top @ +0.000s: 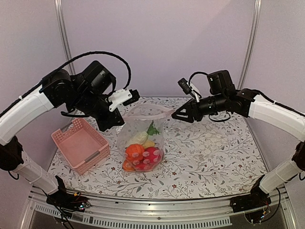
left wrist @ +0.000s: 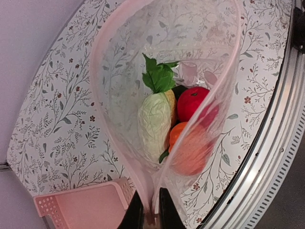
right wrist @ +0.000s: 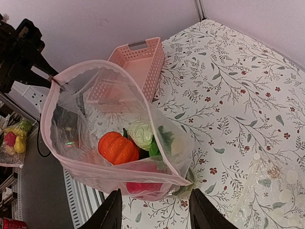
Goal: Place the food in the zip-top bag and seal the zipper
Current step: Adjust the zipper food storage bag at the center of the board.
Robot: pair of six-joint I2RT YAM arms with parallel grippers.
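Left gripper [left wrist: 151, 212] clenches one end of the narrow pinkish zipper strip [left wrist: 232, 71] on the large transparent crinkly bag [top: 138, 125]. The right gripper [right wrist: 155, 207], released, straddles the opposite corner. Colourful toy food [right wrist: 116, 148] lies inside, below both jaws. Clamp right, tension the rim, then press it shut.

Soft even light, pinkish cast, faint shadows, overhead view sharp, wrist views slightly soft, wide-angle bent edges

A worktop [top: 214, 152] in white cloth printed with leafy sprigs and small dark-red flowers spreads beneath both pairs of jaws. Beyond them stand plain pale lilac wall panels [top: 162, 38], with a metal upright [top: 63, 38] past the left jaws and a second upright [top: 251, 38] past the right. An aluminium rail [top: 157, 210] edges the worktop on the near side.
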